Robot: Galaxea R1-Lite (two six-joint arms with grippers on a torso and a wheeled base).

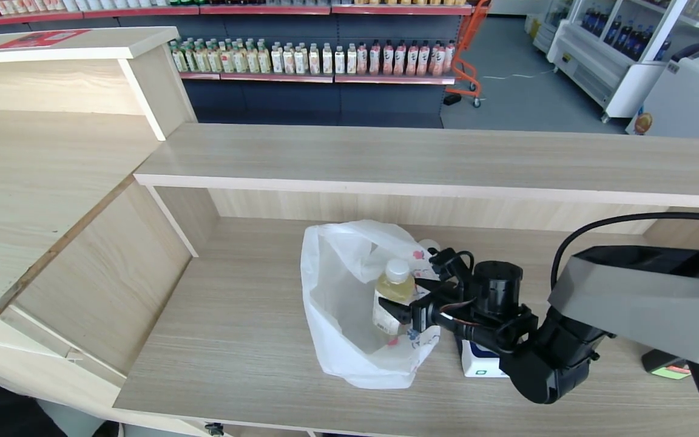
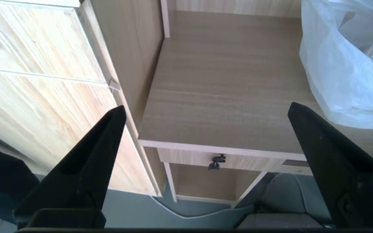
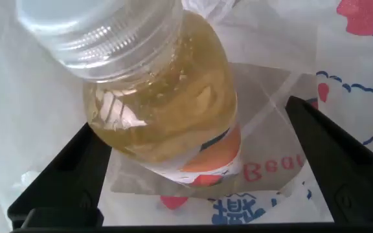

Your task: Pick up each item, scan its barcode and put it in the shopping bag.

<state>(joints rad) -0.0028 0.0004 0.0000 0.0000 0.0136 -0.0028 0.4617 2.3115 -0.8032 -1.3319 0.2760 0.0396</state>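
Note:
A white plastic shopping bag (image 1: 337, 303) stands open on the lower wooden counter (image 1: 234, 340). Inside it stands an upright bottle (image 1: 393, 291) of yellow drink with a white cap. My right gripper (image 1: 416, 285) reaches into the bag's mouth from the right, open, with one finger on each side of the bottle. In the right wrist view the bottle (image 3: 167, 110) sits between the spread fingers (image 3: 63, 188) of that gripper (image 3: 197, 116), over the bag's printed film (image 3: 290, 39). My left gripper (image 2: 207, 110) hangs open above the counter's front left edge, with the bag (image 2: 342, 65) off to one side.
A white and blue box (image 1: 480, 364) lies on the counter right of the bag, partly behind my right arm. A small dark device (image 1: 665, 367) sits at the far right. A raised shelf (image 1: 434, 158) overhangs the back of the counter, and a side wall (image 1: 101, 273) closes its left.

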